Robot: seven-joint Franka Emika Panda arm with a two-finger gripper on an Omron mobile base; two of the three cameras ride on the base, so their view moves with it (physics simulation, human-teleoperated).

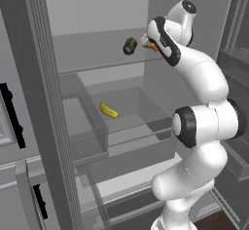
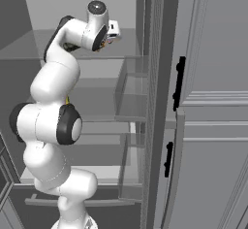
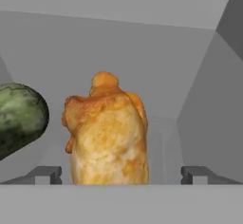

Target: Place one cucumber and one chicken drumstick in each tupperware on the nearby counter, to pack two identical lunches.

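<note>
The arm (image 1: pixel 204 122) reaches up and forward, gripper (image 3: pixel 121 173) jaws spread wide.

We see the chicken drumstick (image 3: pixel 108 133) standing between the wide-spread jaws with free room either side; the cucumber (image 3: pixel 19 116) crowds the left, the fridge wall (image 3: pixel 213 114) the right.

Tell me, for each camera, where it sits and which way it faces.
Left base view: behind the arm's left, facing open fridge shelves; cucumber, banana, white arm.
Right base view: behind its right, same shelves, arm.
Hand view: on the hand; open gripper around chicken drumstick.
Left and hand views share cucumber, drumstick.
</note>
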